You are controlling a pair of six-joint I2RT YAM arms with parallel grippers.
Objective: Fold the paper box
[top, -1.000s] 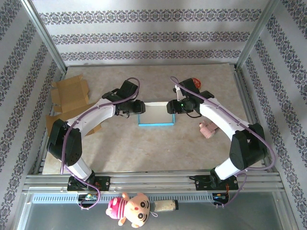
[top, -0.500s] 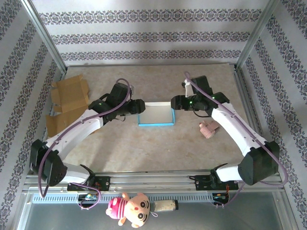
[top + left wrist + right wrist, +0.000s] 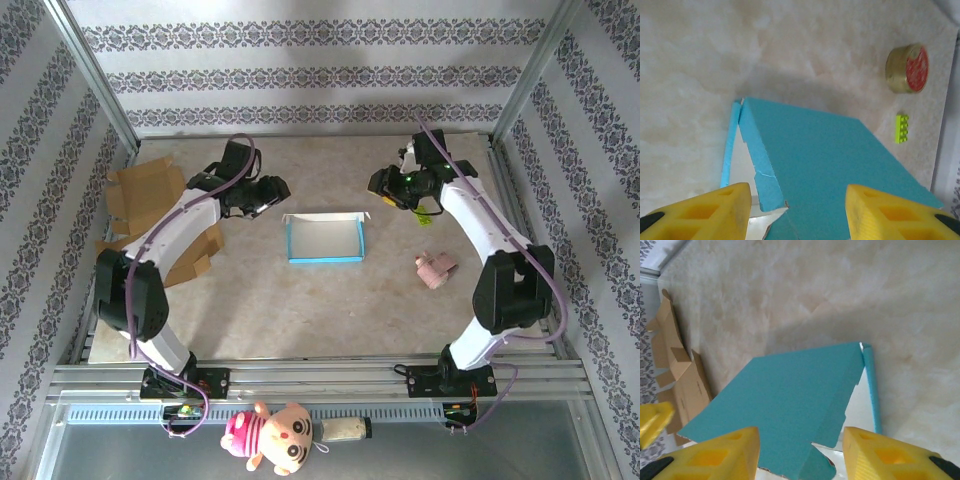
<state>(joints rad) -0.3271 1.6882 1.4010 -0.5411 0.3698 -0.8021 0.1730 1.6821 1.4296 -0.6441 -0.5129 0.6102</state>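
Top external view: the paper box (image 3: 325, 240) sits at frame centre on the table (image 3: 300, 320), open side up, and neither arm touches it. My left gripper (image 3: 271, 190) hangs to its upper left and my right gripper (image 3: 385, 186) to its upper right, each aimed at one end wall. In the wrist views, my left fingers (image 3: 715, 207) and right fingers (image 3: 885, 450) stand apart, holding nothing. I judge this flanking stance suits working both ends at once. Loose cardboard (image 3: 150, 200) lies at frame left, well apart.

The left claw (image 3: 797, 200), jaws apart, faces the teal paper box (image 3: 830, 160).
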